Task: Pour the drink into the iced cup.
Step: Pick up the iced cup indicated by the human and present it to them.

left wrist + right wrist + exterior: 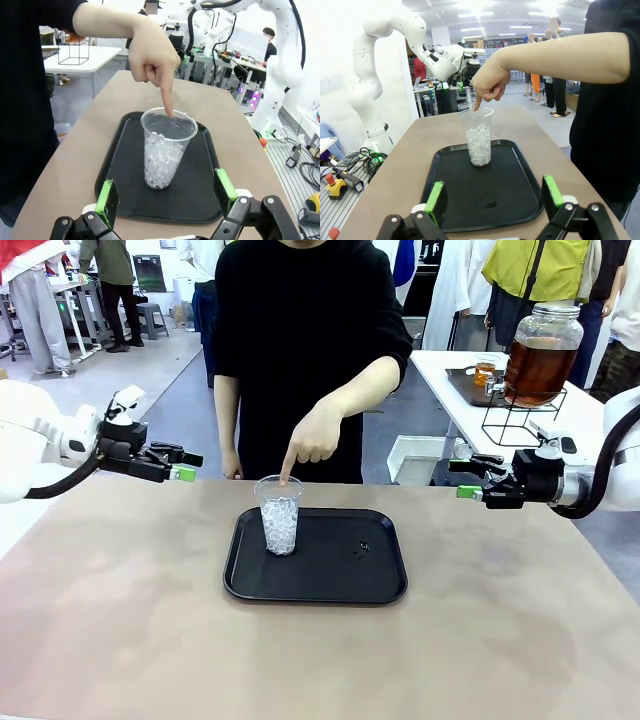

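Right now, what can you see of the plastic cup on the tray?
The cup is clear thin plastic, tapered, wider at the rim, with no lid. It stands upright on the left part of a black tray. Small pieces of ice fill most of it; no liquid is visible inside. A person's hand points an index finger down at its far rim; contact is unclear.

cup on tray, left-far part | tray mid-table | person's hand over cup, fingertip at far rim | left gripper left of tray, right gripper right, both well apart | drink jar behind, far right, on side table
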Controlling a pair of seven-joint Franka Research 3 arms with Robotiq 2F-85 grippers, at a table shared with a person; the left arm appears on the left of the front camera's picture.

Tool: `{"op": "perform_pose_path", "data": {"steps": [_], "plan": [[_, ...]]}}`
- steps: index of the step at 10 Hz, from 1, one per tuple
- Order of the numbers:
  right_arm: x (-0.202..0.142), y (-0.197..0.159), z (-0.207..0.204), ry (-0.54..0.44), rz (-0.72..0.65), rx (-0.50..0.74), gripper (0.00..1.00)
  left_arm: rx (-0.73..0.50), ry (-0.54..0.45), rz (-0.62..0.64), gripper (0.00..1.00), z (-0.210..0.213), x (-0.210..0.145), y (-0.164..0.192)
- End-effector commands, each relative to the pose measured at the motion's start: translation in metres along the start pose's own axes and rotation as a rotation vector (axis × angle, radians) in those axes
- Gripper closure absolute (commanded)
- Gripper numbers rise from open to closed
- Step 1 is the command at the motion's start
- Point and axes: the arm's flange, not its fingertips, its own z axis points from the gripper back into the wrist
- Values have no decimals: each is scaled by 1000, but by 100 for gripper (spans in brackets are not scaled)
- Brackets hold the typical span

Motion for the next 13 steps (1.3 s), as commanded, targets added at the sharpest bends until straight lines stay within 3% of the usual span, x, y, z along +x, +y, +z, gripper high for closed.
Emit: {"op": "perform_pose_path", "data": {"steps": [1, 3, 8, 13], "plan": [[3, -1, 0, 3, 4, -4, 0, 4, 0, 1, 0, 1, 3, 0], [3, -1, 0, 3, 4, -4, 0, 1, 0, 0, 0, 0, 0, 0], [3, -1, 0, 3, 4, -4, 0, 10, -52, -251, 0, -26, -30, 10], [3, -1, 0, 3, 4, -4, 0, 32, -103, -281, 0, -67, -66, 16]]}}
